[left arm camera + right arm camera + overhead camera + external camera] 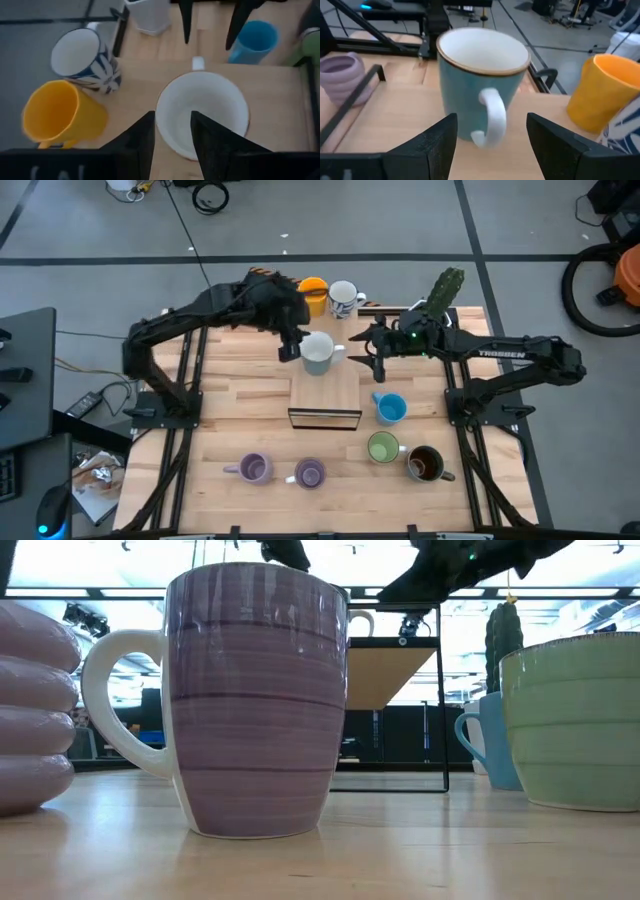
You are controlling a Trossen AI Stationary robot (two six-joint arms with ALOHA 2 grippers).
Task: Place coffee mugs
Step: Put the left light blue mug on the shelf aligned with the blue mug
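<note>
A pale teal mug (318, 352) with a white inside stands upright by its base on a raised wooden stand (325, 398) at the table's middle. My left gripper (290, 348) hovers open at the mug's left rim (165, 125), one finger over the inside and one outside it. I see no touch. My right gripper (490, 145) is open at the mug's right. The mug's handle (492, 117) points at the gap between its fingers, a little ahead of them.
An orange mug (313, 295), a patterned white mug (343, 300) and a cactus pot (445, 290) stand at the far edge. Blue (390, 408), green (383, 448) and dark brown (425, 464) mugs stand near right. Two purple mugs (255, 469) (310, 473) stand near the front.
</note>
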